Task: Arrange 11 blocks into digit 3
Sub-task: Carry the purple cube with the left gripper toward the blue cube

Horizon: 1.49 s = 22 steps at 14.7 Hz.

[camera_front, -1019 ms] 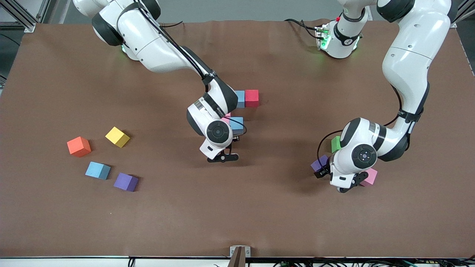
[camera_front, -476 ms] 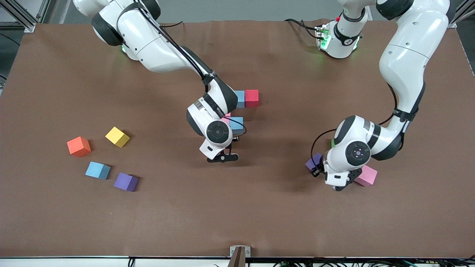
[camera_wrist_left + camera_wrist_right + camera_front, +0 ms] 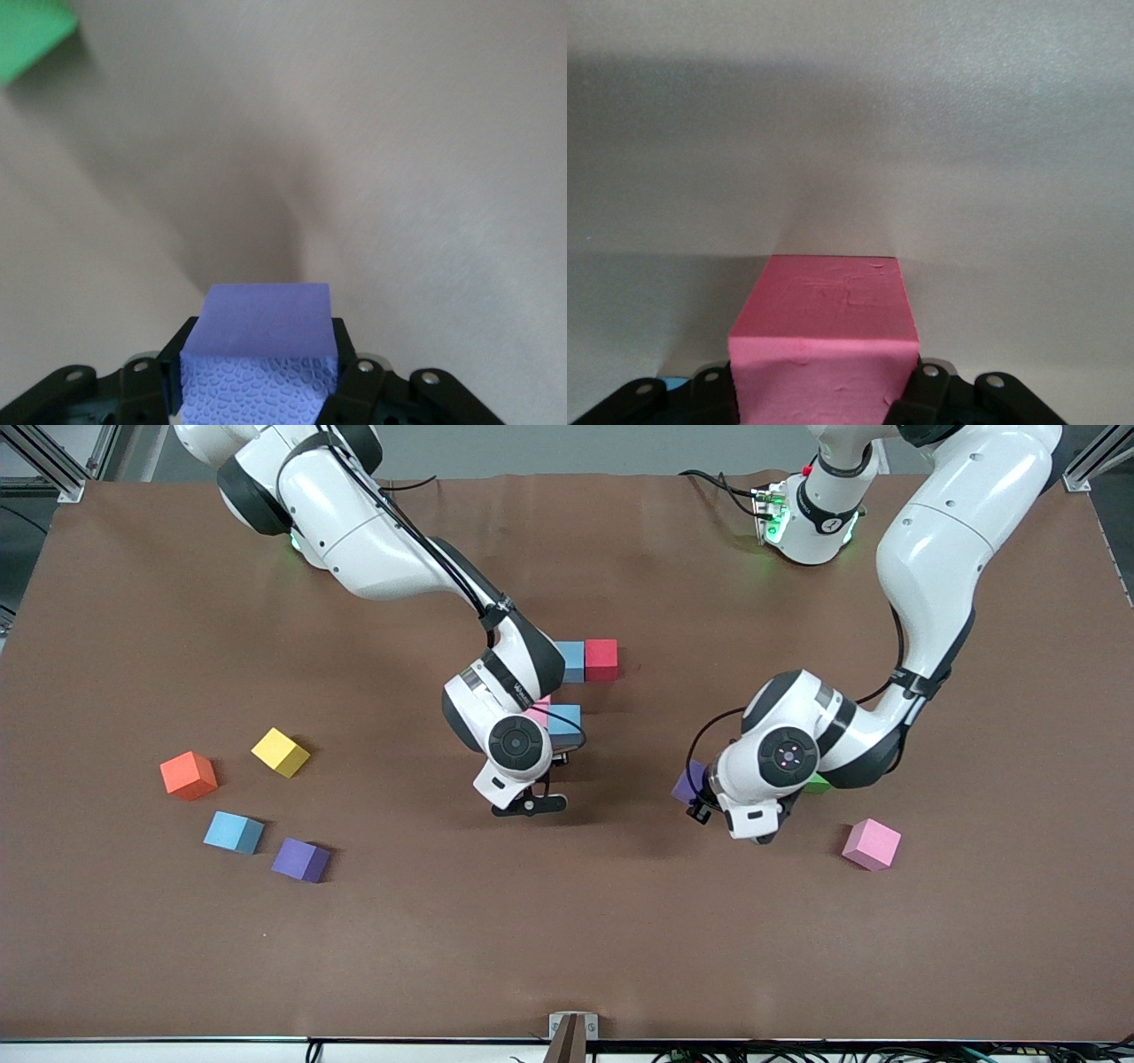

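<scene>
**Both grippers carry a cube; the figure has barely started**

The figure so far: a blue cube (image 3: 573, 662) and a red cube (image 3: 601, 659) touch in a short row whose long axis runs along the bench (image 3: 567, 939) from one arm's end toward the other. Just nearer the front camera lie another blue cube (image 3: 564, 718) and a sliver of pink (image 3: 538, 710), mostly hidden by the right arm.

The right gripper (image 3: 821, 403) hangs over the bench just nearer the camera than these. Only its wrist view shows its jaws pinching a pink cube (image 3: 824, 341), top face level.

The left gripper (image 3: 259, 398) is over open bench toward the left arm's end. Its jaws pinch a purple cube (image 3: 264, 341), held square; the front view shows just a corner of it.

The green cube (image 3: 816, 784) peeks out beside the left wrist. A loose pink cube (image 3: 872, 844) lies nearer the camera.

Toward the right arm's end sit a yellow cube (image 3: 280, 752), a blue cube (image 3: 234, 833), a purple cube (image 3: 300, 859) and an orange cube (image 3: 188, 775), all apart, turned at differing angles.

1 second ago the left gripper stood by the loose pink cube; it has since carried the purple cube toward the middle, uncovering that pink cube. The right arm has barely moved.
</scene>
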Tool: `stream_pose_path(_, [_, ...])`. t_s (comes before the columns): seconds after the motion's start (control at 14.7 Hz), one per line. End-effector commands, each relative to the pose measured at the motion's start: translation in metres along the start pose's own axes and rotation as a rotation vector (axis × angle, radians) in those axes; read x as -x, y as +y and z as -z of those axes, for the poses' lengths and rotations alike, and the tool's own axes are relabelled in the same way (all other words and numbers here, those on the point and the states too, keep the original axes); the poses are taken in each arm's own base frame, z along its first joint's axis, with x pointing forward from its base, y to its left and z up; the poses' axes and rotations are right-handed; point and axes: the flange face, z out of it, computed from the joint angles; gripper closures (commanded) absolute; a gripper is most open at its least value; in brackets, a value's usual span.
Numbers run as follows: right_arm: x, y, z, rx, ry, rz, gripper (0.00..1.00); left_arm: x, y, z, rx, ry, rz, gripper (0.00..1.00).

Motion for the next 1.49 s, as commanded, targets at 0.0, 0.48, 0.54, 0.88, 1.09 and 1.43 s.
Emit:
stream_pose_path(0.0, [0.001, 0.008, 0.001, 0.005, 0.003, 0.009, 0.81, 0.036, -0.009, -0.007, 0.000, 0.004, 0.112, 0.78])
stream_pose_path(0.48, [0.010, 0.008, 0.000, 0.013, -0.013, 0.011, 0.81, 0.113, -0.025, -0.047, 0.091, 0.052, 0.388, 0.78])
stream_pose_path(0.54, [0.011, 0.006, 0.001, 0.014, -0.009, 0.014, 0.81, 0.118, -0.028, -0.049, 0.108, 0.034, 0.410, 0.78])
stream_pose_path(0.88, [0.014, 0.001, -0.002, 0.014, -0.012, 0.015, 0.81, 0.155, -0.046, -0.054, 0.138, 0.012, 0.538, 0.78])
stream_pose_path(1.09, [0.015, -0.001, -0.002, 0.011, -0.012, 0.016, 0.81, 0.172, -0.052, -0.060, 0.156, 0.037, 0.580, 0.78])
stream_pose_path(1.43, [0.016, -0.003, -0.002, 0.009, -0.011, 0.020, 0.81, 0.186, -0.055, -0.066, 0.161, 0.049, 0.570, 0.78])
